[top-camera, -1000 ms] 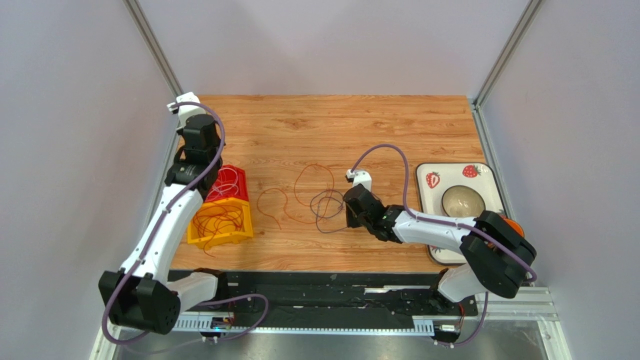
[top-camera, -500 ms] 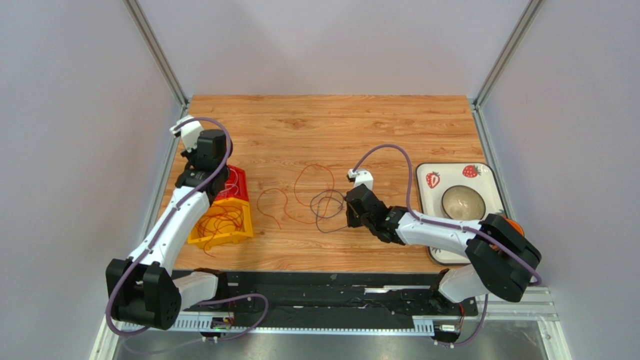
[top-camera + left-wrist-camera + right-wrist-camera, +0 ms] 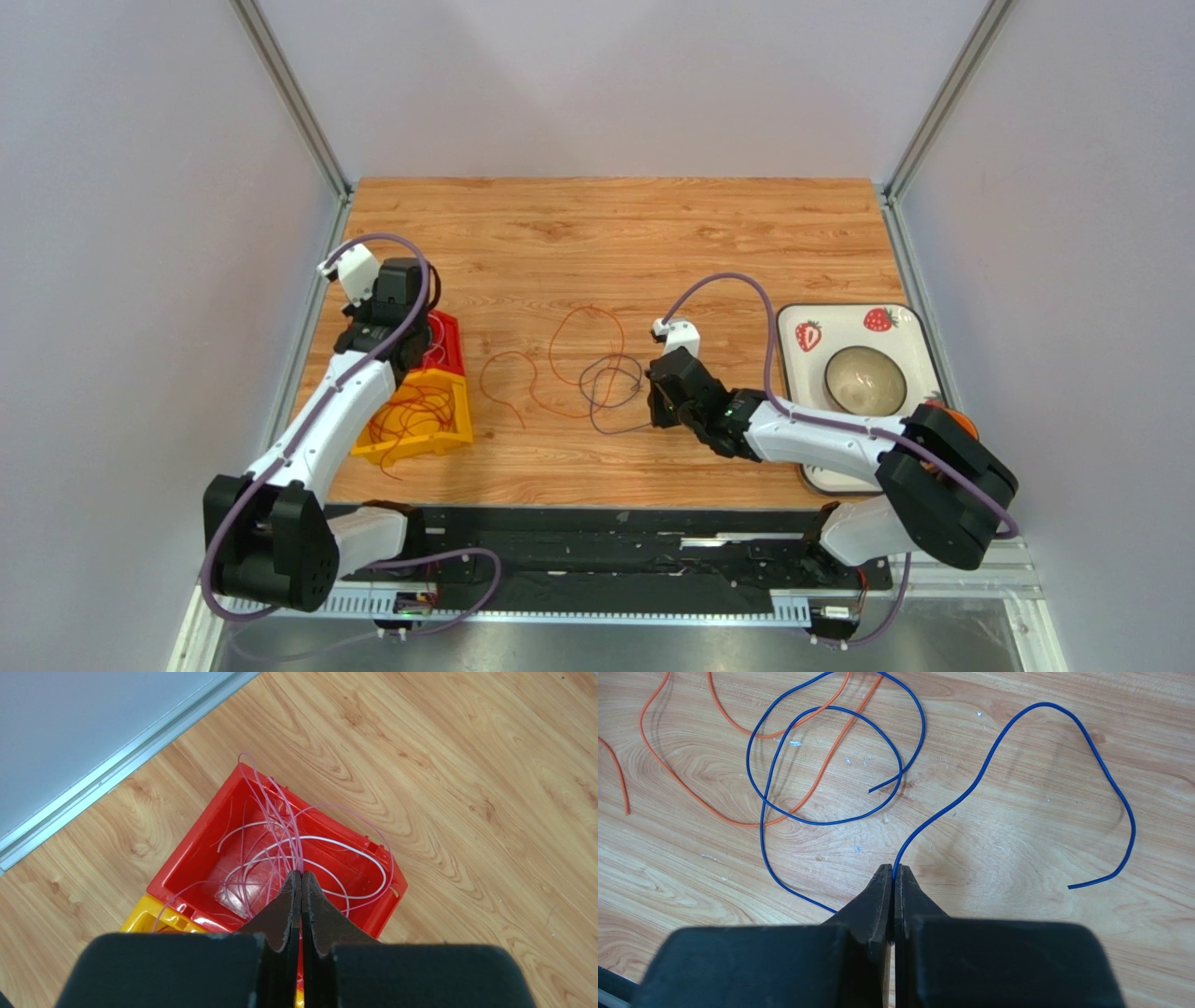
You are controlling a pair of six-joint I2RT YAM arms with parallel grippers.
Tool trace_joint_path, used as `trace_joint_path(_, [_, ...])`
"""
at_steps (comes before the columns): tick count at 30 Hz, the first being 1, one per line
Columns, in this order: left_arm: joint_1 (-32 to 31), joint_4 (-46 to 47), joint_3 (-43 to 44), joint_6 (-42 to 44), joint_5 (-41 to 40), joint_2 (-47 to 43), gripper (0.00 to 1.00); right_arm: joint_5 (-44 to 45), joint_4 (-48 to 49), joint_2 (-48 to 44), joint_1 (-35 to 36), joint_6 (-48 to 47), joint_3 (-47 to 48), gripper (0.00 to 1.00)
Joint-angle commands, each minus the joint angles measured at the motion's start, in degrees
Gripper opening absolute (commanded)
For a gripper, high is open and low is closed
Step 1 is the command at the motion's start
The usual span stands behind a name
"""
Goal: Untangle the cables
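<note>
1. The left gripper is pinched shut on pale pink cables, whose loops lie in the red bin below it.
2. That bin stands near the left edge of the table, beside the metal rail, touching a yellow bin that holds orange cables.
3. The right gripper is clamped on a blue cable, low over the wood at mid-table.
4. A loose orange cable crosses the blue loops to the left of that gripper.
5. Open wood stretches from these loops to the far edge; a tray with a bowl lies along the right edge.
</note>
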Motion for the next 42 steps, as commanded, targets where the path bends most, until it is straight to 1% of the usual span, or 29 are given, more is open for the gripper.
trace_joint_path(1, [0.4,-0.3,0.9,-3.0,0.2,2.8,0.0,0.4,2.1,-1.5,-0.1,-0.5,-0.1,0.0])
trace_joint_path(5, [0.4,-1.5,2.9,-3.9,-0.6,6.4,0.0,0.5,2.2,-1.8,-0.1,-0.3,-0.4,0.0])
trace_joint_path(6, [0.4,-1.3,2.9,-4.1,-0.9,6.8,0.0,0.5,3.7,-1.8,-0.1,-0.4,-0.4,0.0])
trace_joint_path(8, [0.8,1.3,2.6,-3.2,-0.8,8.6,0.0,0.3,3.8,-1.8,-0.1,-0.4,-0.4,0.0])
trace_joint_path(11, [2.1,1.9,4.6,-3.3,0.4,11.7,0.0,0.3,3.9,-1.9,-0.1,-0.5,-0.6,0.0])
trace_joint_path(13, [3.6,0.0,7.6,-4.5,1.2,13.1,0.0,0.3,4.0,-1.9,-0.1,-0.6,-0.7,0.0])
trace_joint_path(16, [4.9,-1.1,11.9,-4.0,1.1,14.8,0.0,0.3,4.0,-2.0,-0.1,-0.5,-0.7,0.0])
trace_joint_path(22, [6.5,2.3,17.3,0.4,1.7,18.0,0.0,0.3,4.1,-1.8,0.0,-0.5,-0.6,0.0])
trace_joint_path(24, [6.9,1.9,20.6,1.4,1.6,19.3,0.0,0.2,4.0,-1.7,-0.1,-0.6,-0.6,0.0])
trace_joint_path(27, [7.0,1.8,22.3,1.8,1.2,20.8,0.0,0.2,4.1,-1.8,-0.1,-0.4,-0.7,0.0])
trace_joint_path(29, [7.2,3.7,21.5,1.8,1.5,21.0,0.0,0.2,4.1,-1.8,-0.1,-0.5,-0.7,0.0])
trace_joint_path(30, [7.5,6.2,21.0,2.8,2.6,21.0,0.0,0.3,4.0,-1.7,-0.1,-0.5,-0.6,0.0])
trace_joint_path(35, [7.8,7.7,23.4,4.8,4.2,22.6,0.0,-0.1,4.1,-1.5,-0.1,-0.6,-0.5,0.0])
trace_joint_path(36, [7.8,8.2,22.4,4.3,4.2,22.5,0.0,0.1,4.1,-1.5,-0.1,-0.6,-0.4,0.0])
trace_joint_path(38, [7.8,9.9,19.6,3.6,4.3,21.1,0.0,0.0,3.9,-1.3,-0.1,-0.5,-0.2,0.0])
trace_joint_path(39, [7.8,12.4,15.6,2.5,4.8,20.5,0.0,0.1,4.0,-1.2,-0.1,-0.6,-0.2,0.0])
trace_joint_path(41, [7.8,14.0,11.5,0.7,5.2,18.5,0.0,0.1,3.8,-1.2,-0.1,-0.6,-0.2,0.0])
trace_joint_path(42, [7.8,14.8,7.9,-1.3,5.2,17.7,0.0,0.1,3.8,-1.2,-0.1,-0.6,-0.2,0.0])
